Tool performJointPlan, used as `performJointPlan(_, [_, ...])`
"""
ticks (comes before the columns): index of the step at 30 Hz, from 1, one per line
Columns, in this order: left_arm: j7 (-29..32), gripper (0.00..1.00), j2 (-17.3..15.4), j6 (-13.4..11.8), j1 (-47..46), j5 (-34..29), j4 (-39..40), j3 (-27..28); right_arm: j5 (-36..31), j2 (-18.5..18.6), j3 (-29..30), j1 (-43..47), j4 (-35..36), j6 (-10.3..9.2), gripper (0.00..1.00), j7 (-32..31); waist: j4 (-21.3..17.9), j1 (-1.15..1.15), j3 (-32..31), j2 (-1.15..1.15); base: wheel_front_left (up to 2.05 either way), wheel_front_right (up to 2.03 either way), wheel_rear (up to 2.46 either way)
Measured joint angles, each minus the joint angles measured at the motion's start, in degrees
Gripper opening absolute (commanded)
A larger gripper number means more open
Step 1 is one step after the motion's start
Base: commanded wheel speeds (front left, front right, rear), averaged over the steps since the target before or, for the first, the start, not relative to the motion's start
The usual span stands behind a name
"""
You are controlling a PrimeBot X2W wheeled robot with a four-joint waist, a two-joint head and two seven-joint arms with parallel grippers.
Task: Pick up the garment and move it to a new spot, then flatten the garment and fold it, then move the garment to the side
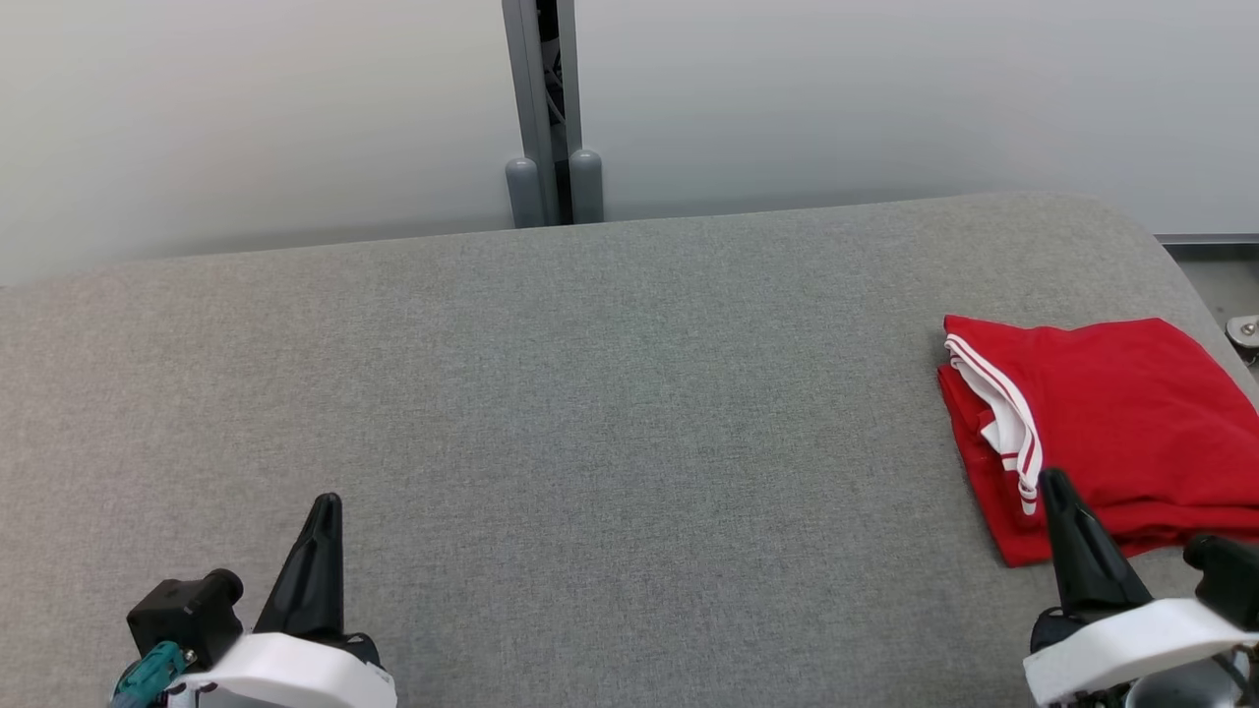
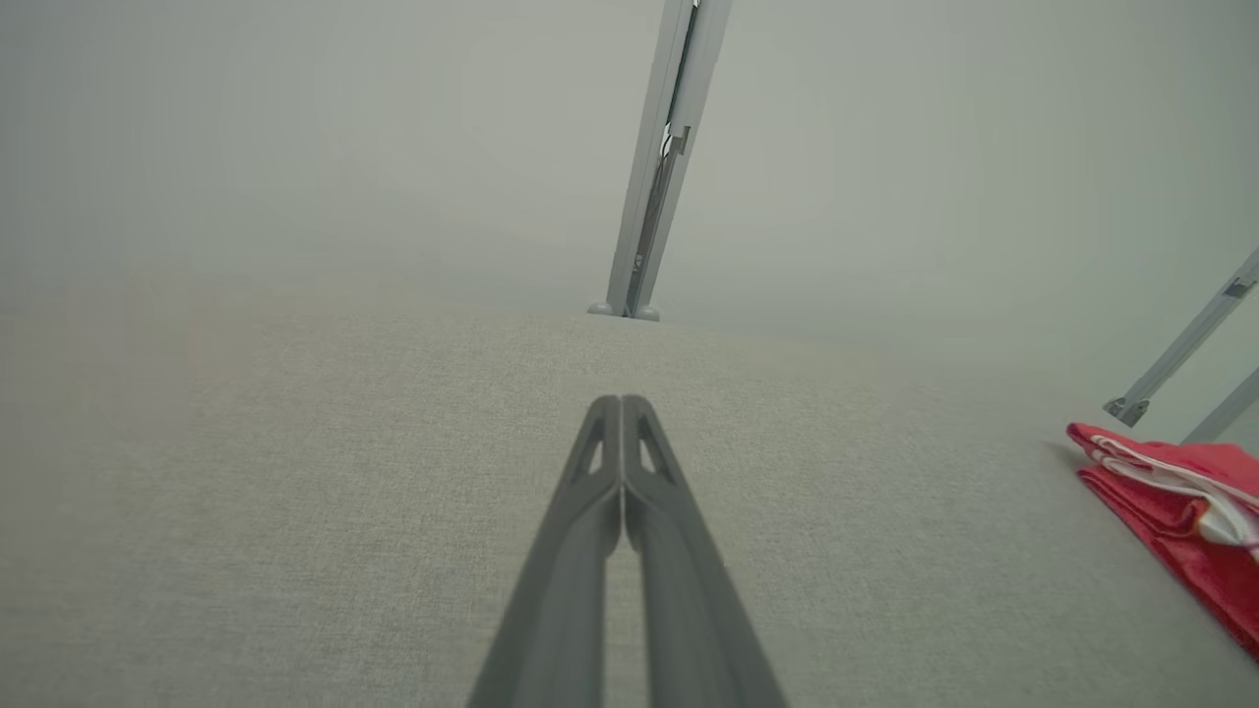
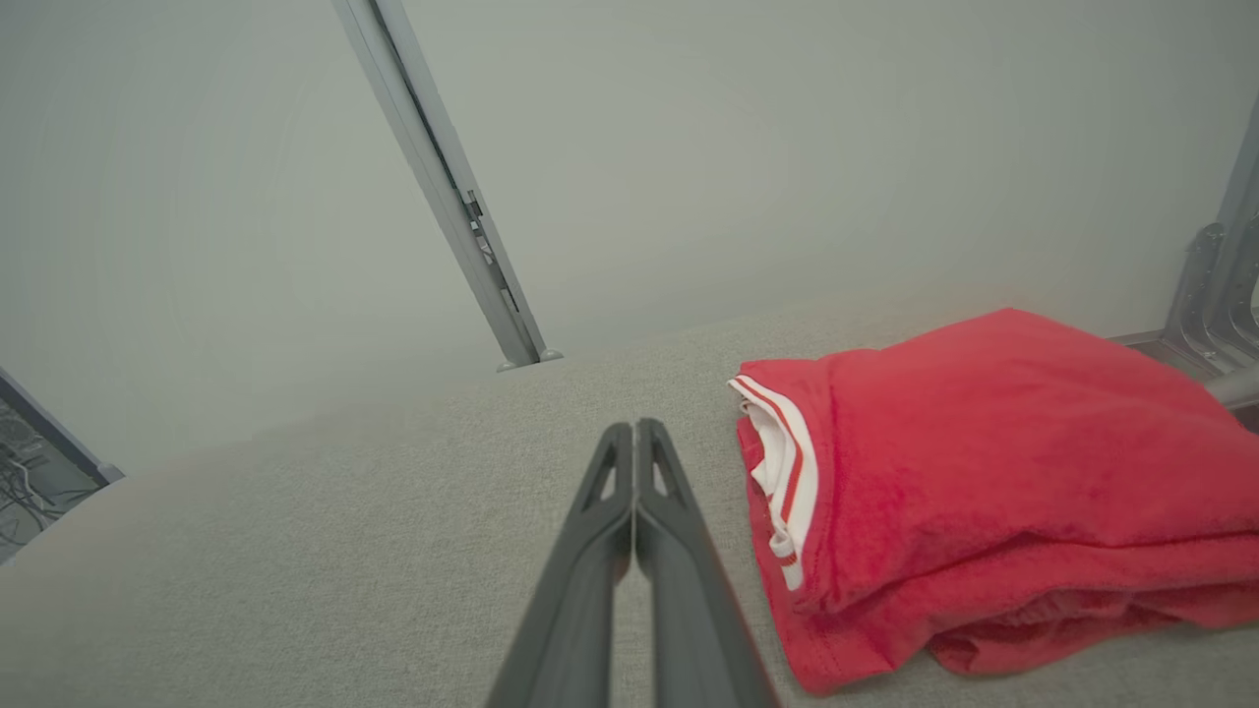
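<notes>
Jaws pinched together on both sides, nothing in them. Left gripper (image 2: 622, 405) sits low over the bare gray table (image 1: 590, 393), right gripper (image 3: 634, 430) is just beside the red garment (image 1: 1121, 413). Garment's folded into a neat-ish stack w/ white-striped trim showing, parked by the table's right edge. Imo pick, flatten, fold & move-aside all look done, prob nothing left.

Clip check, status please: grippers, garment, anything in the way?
Left gripper shut, empty. Right gripper shut, empty, just left of the garment. It lies folded at the right end of the grey table. Nothing seen in the way.
</notes>
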State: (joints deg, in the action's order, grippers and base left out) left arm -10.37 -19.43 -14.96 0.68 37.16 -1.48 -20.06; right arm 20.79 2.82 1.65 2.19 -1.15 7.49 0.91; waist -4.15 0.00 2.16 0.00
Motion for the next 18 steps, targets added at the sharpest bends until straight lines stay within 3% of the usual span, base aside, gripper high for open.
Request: performJointPlan(18, [-1.0,0.00,4.1,5.7,0.0,13.8,-1.1,2.7,19.2,1.8,2.2,-3.3,-5.2,0.00,0.00,-5.1,0.7,0.00,-0.3,0.00,0.00,0.00,0.00])
